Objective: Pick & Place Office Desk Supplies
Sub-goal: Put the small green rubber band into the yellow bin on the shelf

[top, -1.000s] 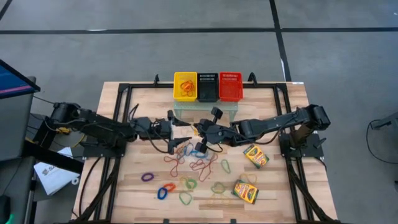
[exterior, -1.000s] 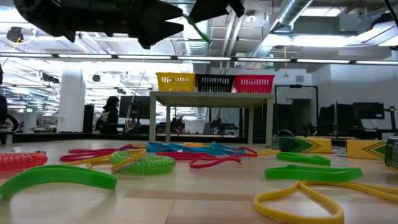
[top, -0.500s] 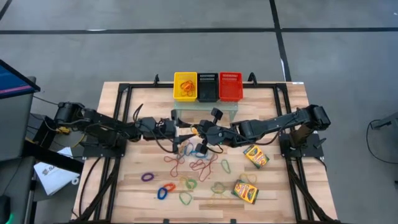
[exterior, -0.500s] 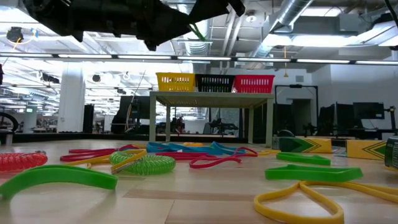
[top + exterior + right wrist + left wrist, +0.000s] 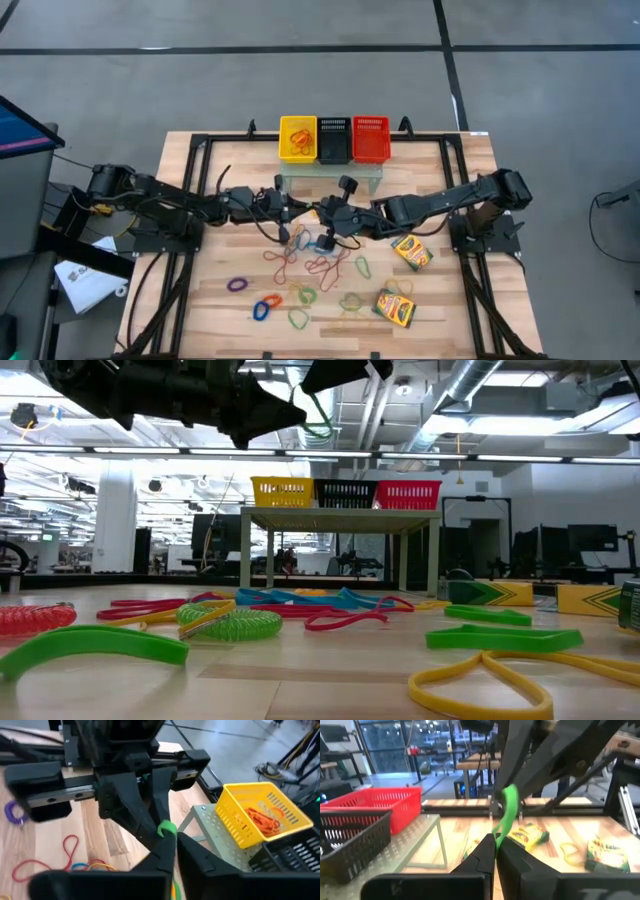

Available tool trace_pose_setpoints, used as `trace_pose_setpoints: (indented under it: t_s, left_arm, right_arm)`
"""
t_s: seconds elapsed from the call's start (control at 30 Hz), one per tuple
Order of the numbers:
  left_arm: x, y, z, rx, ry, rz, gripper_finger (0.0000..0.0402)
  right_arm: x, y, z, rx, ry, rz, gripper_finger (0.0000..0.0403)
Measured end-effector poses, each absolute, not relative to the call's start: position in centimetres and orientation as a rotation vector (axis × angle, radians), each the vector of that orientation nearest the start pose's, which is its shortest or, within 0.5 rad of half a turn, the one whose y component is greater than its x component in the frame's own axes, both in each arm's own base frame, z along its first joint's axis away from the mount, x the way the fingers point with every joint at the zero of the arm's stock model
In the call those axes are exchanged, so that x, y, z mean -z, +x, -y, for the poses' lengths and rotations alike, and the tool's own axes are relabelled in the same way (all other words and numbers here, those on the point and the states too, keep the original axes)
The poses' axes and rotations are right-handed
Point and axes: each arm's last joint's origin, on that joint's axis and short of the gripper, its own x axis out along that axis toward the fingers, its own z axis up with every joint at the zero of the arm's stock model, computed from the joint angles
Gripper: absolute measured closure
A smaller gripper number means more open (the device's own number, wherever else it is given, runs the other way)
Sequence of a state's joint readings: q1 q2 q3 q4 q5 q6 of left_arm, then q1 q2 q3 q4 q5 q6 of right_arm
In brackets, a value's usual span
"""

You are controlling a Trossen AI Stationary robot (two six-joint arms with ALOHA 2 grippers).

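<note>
A: I read the left gripper (image 5: 495, 851) as pressed together on the green rubber band (image 5: 506, 812), mid-table, above the wood.

B: And the right gripper (image 5: 176, 845)?

A: I see its fingers nearly together, pinching the same green rubber band (image 5: 166, 828) from the opposite side. In the high view the two grippers meet tip to tip (image 5: 312, 211).

B: What does each view add?

A: Left wrist view shows the band stretched upright between both claws, with crayon boxes (image 5: 529, 833) on the table beyond. Right wrist view shows orange bands in the yellow basket (image 5: 260, 820). Low view shows loose bands (image 5: 232, 624) lying on the near tabletop. High view shows them scattered near the table's centre, with the crayon boxes (image 5: 411, 250) to the right.
</note>
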State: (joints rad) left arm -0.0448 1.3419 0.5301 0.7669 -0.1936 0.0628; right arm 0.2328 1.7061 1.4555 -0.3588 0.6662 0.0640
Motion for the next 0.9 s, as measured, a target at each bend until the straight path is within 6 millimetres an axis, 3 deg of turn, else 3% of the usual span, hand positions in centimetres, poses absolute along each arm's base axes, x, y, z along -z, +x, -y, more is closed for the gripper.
trace_pose_setpoints:
  t_s: [0.33, 0.47, 0.7, 0.9]
  left_arm:
    - [-24.2, 25.0, 0.2, -0.175, 0.121, -0.037, 0.0401]
    - [-25.6, 23.7, -1.4, -0.286, 0.195, -0.02, 0.0401]
    - [-27.7, 23.4, -6.5, -0.447, 0.232, -0.094, 0.0401]
    - [-27.8, 24.3, -11.1, -0.486, 0.203, -0.172, 0.0401]
  right_arm:
    - [-31.2, 37.4, -7.3, 0.432, -0.247, -0.542, 0.0201]
    - [-32.2, 37.3, -7.4, 0.475, -0.243, -0.506, 0.0164]
    - [-33.9, 37.1, -8.8, 0.471, -0.284, -0.463, 0.0183]
    - [-36.1, 35.9, -10.1, 0.432, -0.376, -0.426, 0.0282]
